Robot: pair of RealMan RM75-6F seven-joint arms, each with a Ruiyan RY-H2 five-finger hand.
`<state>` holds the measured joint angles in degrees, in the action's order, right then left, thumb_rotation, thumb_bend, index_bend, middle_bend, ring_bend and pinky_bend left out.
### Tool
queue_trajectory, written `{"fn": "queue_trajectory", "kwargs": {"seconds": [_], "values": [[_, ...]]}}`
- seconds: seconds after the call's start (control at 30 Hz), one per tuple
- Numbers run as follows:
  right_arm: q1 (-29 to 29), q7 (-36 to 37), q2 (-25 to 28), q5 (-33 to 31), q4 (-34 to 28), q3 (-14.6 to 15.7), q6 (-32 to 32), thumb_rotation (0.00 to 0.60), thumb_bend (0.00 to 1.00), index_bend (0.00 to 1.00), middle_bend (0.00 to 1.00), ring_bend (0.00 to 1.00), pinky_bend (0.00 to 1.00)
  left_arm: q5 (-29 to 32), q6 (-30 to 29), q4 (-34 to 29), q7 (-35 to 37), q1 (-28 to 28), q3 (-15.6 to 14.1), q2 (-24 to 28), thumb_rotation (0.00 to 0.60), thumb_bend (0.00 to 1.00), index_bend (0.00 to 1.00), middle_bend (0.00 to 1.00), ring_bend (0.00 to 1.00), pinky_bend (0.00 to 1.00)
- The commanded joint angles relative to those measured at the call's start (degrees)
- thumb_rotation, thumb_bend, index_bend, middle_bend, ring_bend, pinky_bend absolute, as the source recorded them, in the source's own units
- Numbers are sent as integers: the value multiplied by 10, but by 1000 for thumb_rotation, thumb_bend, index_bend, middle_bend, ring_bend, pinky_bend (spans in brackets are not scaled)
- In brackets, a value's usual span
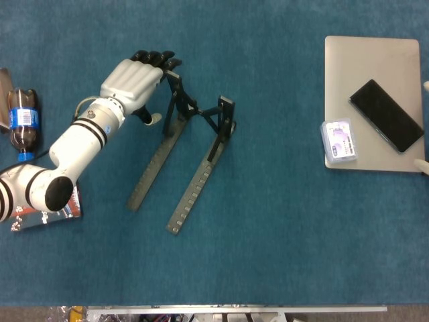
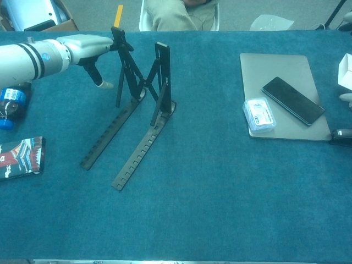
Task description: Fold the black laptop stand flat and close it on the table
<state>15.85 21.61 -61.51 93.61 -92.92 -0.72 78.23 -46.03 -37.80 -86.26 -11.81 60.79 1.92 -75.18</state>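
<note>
One hand (image 1: pixel 132 82) in full view, the left: fingertips (image 2: pixel 117 44) touched top of stand (image 1: pixel 181 151) upright, thumb apart, nothing gripped; stand props raised; right hand just in view at the right edge

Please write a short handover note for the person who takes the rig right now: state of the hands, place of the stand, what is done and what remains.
Left hand: at the top of the black laptop stand, fingertips against its left upright; firm grip cannot be told.
Right hand: only its fingertips in view, at the right edge.
Stand: on the blue table, uprights raised, long rails flat.
Done: nothing folded.
Left: push uprights down, close the rails together.
</note>
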Motion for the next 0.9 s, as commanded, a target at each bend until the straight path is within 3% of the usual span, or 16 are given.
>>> {"fn": "queue_trajectory", "kwargs": {"seconds": [0.03,0.3,0.53,0.73,0.9], "values": [[0,-1,0,0,-1,0,-1,600,86,83,148,137,224,-5,-6,-5,7,-7,5,5,600,253,0,0,0,39],[2,-2,-1,0,0,0,-4,600,86,83,148,137,225,-25,-12,-25,54,-38,22,40,600,253,0,0,0,39],[3,-1,0,1,1,-2,-2,600,86,83,148,137,224,-50,-9,-65,144,-85,49,93,600,253,33,40,6,43],[11,16,2,6,1,-11,2,600,86,83,148,137,224,-99,-14,-98,206,-128,59,134,600,253,155,174,123,184],[26,54,15,16,-9,-16,-6,600,86,83,148,137,224,-131,-20,-116,245,-158,61,158,600,253,170,192,137,201]]}}
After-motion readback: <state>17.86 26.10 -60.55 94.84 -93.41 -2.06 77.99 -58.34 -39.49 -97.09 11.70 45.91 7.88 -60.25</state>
